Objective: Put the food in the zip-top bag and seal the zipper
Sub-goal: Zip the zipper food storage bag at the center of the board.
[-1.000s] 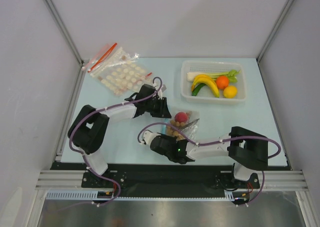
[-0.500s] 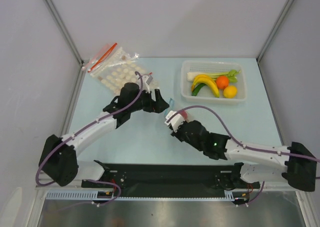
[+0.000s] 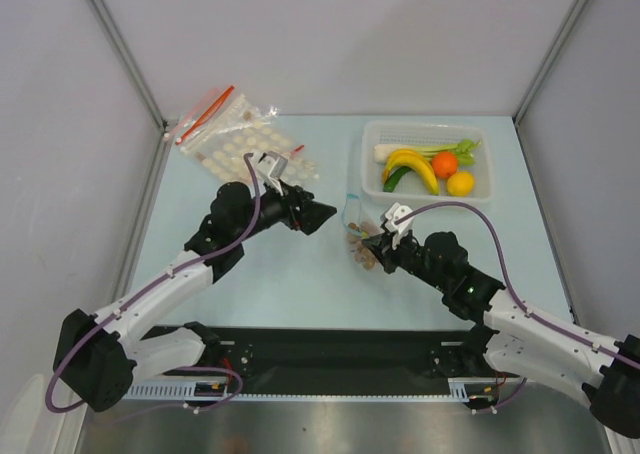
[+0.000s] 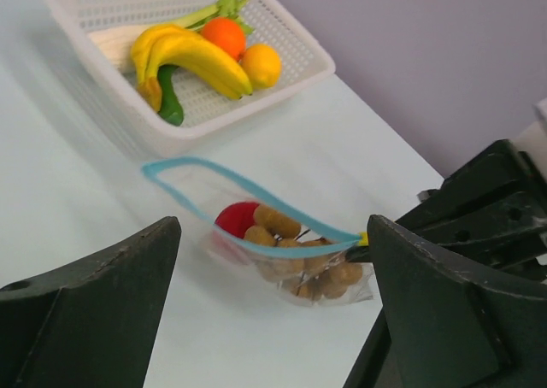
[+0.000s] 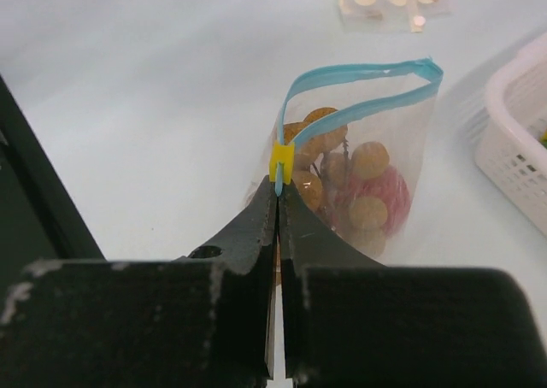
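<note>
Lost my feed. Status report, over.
Right gripper shut on zipper end. Left gripper open, off the bag. Food in bag, zipper unsealed. Basket well aside.

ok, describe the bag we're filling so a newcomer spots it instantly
Find the white plastic mesh basket at far right; off its near left corner lies a small clear plastic pouch holding tan-brown round fruits and one red one. Unlike the red-strip clear bag of white discs at far left, it has a light blue zipper rim, with a yellow slider at the tips of the right end effector.
</note>
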Robot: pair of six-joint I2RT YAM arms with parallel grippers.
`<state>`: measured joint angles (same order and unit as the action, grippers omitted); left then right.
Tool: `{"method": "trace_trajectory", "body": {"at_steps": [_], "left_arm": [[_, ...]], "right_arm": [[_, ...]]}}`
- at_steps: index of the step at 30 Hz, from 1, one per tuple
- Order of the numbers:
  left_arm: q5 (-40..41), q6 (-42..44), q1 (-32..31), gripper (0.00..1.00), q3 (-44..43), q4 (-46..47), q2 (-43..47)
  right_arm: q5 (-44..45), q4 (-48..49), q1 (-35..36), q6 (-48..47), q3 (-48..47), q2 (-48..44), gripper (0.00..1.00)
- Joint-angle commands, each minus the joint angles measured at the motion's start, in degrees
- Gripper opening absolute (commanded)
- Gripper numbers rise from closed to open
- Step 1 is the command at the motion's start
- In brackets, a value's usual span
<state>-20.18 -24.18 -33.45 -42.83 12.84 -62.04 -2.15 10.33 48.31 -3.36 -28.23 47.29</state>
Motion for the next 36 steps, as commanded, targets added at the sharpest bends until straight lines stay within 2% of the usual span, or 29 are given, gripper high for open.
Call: {"method": "trace_trajectory", "body": {"at_steps": [1,5,9,10,13,16,24,28,33,36], "left_arm": [[-4.33,2.91,-1.96,0.98,0.64,8.51,1.13],[-6.10,8.96,-4.86,1.00,2.75,12.73,2.45],[-9.07,10.65,-5.75,0.99,5.91,19.13,4.82],[-10.04,10.91,-5.75,0.94,6.87,20.28,5.52],[-13.02,11.00,-5.92,0.87,7.76,23.09,6.05],[-16.80,11.35,-6.80,0.84,7.41,24.25,5.70],[-22.17,14.60,-9.79,0.80,4.25,20.65,3.34],[-24.98,15.22,-10.93,0.79,2.58,19.68,1.40],[-27.88,16.10,-11.90,0.68,0.91,17.49,-0.62],[-30.17,16.54,-12.86,0.66,-0.76,16.17,-2.29]], "right_arm": [[-6.46,4.79,-0.77,-0.16,0.89,-0.35,0.00],[-7.86,4.53,-1.38,0.37,1.16,-2.28,0.00],[-12.16,2.33,-1.91,-0.77,0.54,-4.74,0.00],[-14.17,2.07,-1.91,-0.95,0.46,-5.18,0.00],[-16.73,2.06,-1.91,-1.48,1.24,-8.95,0.00],[-18.58,2.42,-1.91,-1.48,1.86,-11.42,0.00],[-27.80,2.15,-2.00,-2.36,1.51,-13.10,0.00],[-29.75,2.24,-2.00,-2.53,1.33,-13.19,0.00],[-31.68,2.33,-2.00,-2.53,1.25,-13.27,0.00],[-32.56,2.50,-2.00,-2.53,1.25,-13.62,0.00]]}}
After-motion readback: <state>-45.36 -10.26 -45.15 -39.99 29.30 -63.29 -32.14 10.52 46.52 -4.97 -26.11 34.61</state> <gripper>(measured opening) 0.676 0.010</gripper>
